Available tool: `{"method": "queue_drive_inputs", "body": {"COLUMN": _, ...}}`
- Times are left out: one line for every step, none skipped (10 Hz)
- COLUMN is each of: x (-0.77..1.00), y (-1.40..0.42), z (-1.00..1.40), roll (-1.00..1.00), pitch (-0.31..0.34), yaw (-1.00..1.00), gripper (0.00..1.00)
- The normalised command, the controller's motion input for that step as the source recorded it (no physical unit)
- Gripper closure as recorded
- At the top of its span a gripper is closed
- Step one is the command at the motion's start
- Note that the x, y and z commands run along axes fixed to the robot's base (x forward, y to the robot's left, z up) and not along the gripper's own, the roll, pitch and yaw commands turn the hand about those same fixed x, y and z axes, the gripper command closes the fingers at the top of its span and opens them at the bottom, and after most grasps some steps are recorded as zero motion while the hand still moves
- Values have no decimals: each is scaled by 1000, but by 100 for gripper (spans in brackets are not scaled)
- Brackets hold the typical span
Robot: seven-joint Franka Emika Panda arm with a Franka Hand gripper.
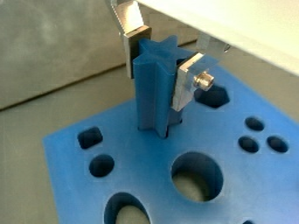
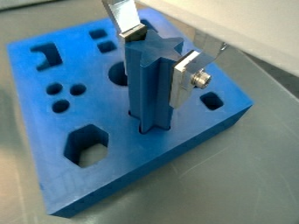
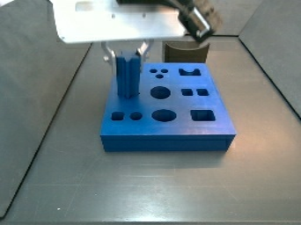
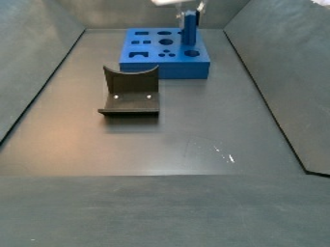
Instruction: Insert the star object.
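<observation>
Ridged blue star object [image 2: 149,83] stands gripped by end effector [image 2: 158,54].

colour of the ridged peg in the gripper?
Blue ridged star peg, matching the holed block; gripper wrist view.

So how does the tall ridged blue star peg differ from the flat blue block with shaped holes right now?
The star peg stands upright and slim; the holed block lies flat and wide on the floor. The peg has lengthwise ridges; the block's top is smooth, cut by variously shaped holes. The gripper clamps the peg between its silver fingers, lower end entering a hole; it does not grip the block. Both share the same blue.
</observation>
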Motion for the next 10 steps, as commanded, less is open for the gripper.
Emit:
{"method": "queue_drive_inputs", "body": {"x": 37, "y": 0, "z": -609, "roll": 47, "pitch": -49, "yaw": 0, "gripper": 100}}
{"method": "queue_drive_inputs", "body": {"x": 29, "y": 0, "z": -609, "roll": 114, "pitch": -47, "yaw": 0, "gripper": 100}}
{"method": "queue_drive_inputs", "body": {"x": 14, "y": 0, "z": -560, "roll": 144, "pitch": -33, "yaw": 0, "gripper": 100}}
{"method": "queue_drive_inputs", "body": {"x": 0, "y": 0, "z": -497, "roll": 147, "pitch": -13, "yaw": 0, "gripper": 100}}
{"method": "queue_drive_inputs", "body": {"x": 0, "y": 0, "z": -454, "roll": 143, "pitch": 0, "yaw": 0, "gripper": 100}}
{"method": "queue_drive_inputs", "body": {"x": 0, "y": 0, "z": -469, "roll": 166, "pitch": -3, "yaw": 0, "gripper": 100}}
{"method": "queue_drive_inputs", "body": {"x": -49, "y": 0, "z": -600, "roll": 237, "pitch": -107, "yaw": 6, "gripper": 100}}
{"method": "queue_drive_inputs", "body": {"x": -131, "y": 0, "z": -586, "roll": 260, "pitch": -219, "yaw": 3, "gripper": 100}}
{"method": "queue_drive_inputs", "body": {"x": -171, "y": -20, "z": -486, "roll": 280, "pitch": -267, "yaw": 0, "gripper": 100}}
{"method": "queue_drive_inputs", "body": {"x": -157, "y": -31, "z": -480, "roll": 276, "pitch": -271, "yaw": 0, "gripper": 100}}
